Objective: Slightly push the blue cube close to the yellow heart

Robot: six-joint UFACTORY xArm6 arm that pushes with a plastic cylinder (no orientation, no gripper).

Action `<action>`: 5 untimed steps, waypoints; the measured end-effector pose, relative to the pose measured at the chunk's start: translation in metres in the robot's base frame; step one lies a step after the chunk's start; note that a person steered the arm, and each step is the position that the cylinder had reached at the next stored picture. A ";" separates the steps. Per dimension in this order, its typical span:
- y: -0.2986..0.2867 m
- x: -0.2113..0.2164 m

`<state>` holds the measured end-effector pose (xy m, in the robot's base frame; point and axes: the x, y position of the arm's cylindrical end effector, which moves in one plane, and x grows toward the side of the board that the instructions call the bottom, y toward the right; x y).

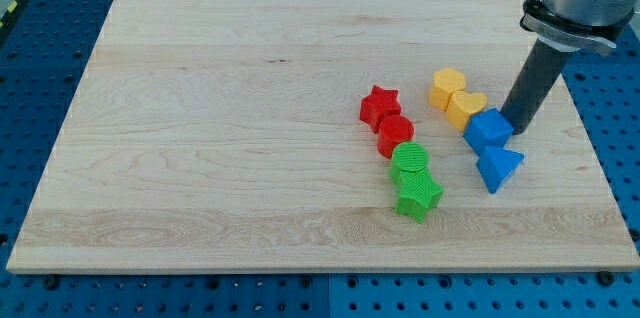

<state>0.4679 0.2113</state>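
One relation decides your coming move: the blue cube [488, 129] lies just to the view's left of my tip [516, 128], touching it or very nearly so, and the yellow heart [466, 107] sits just beyond the cube, up and to the view's left. You have no pincer on this arm, only the dark rod, so nothing opens, closes or grips. Seen from my tip, cube and heart fall almost in one line, slanting toward the view's upper left, and the two already look to be touching or a sliver apart; I judge you need only a short nudge along that line. Below my tip toward the view's bottom rests the blue triangle [499, 168], just beside the cube. Farther off to the view's left of the heart stands a yellow block [447, 87], then the red and green blocks, all on the table [220, 118]
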 end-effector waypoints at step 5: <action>0.068 0.143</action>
<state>0.6109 0.2794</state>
